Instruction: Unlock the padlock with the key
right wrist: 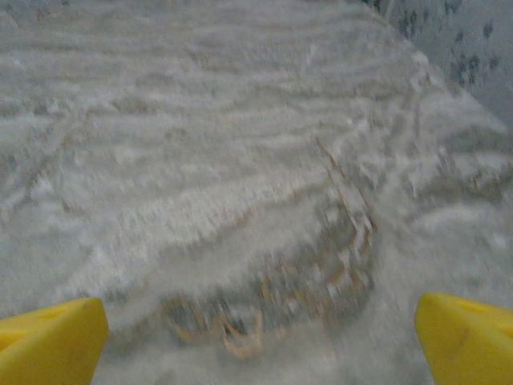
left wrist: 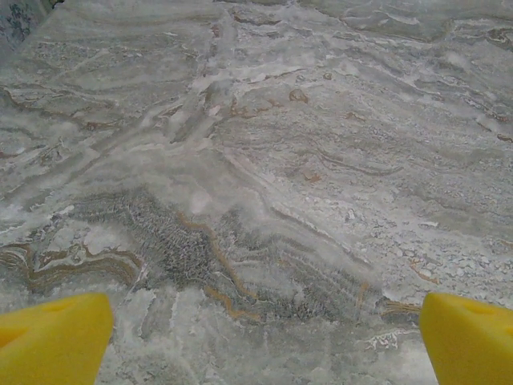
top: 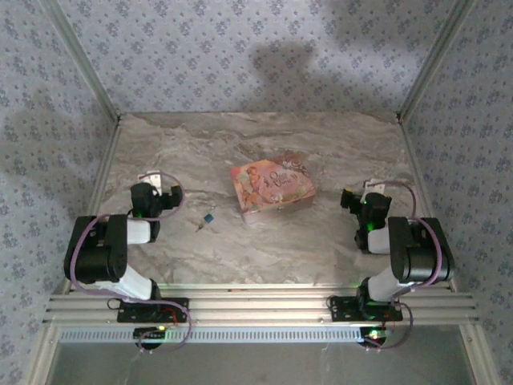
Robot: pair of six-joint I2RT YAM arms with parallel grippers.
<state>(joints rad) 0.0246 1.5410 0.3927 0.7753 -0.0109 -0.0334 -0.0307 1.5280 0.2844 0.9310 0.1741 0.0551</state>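
Overhead view: my left end effector [top: 157, 196] rests low over the left part of the marbled counter [top: 321, 249], and my right end effector [top: 365, 202] over the right part, both near my bases. The padlock [top: 210, 217], a tiny bluish-grey item, lies on the counter between them, nearer my left end effector and just beside the near-left corner of the pink floral box [top: 272, 187]. A small thin piece [top: 199, 228] lies just beside the padlock, on its near-left side; it is too small to identify.

Left wrist view: my left end effector [left wrist: 260, 341] stands fully spread, its yellow pads [left wrist: 52, 341] at opposite corners with bare counter between them; it holds nothing.

Right wrist view (blurred): my right end effector [right wrist: 260, 341] is likewise spread wide and empty over bare counter.
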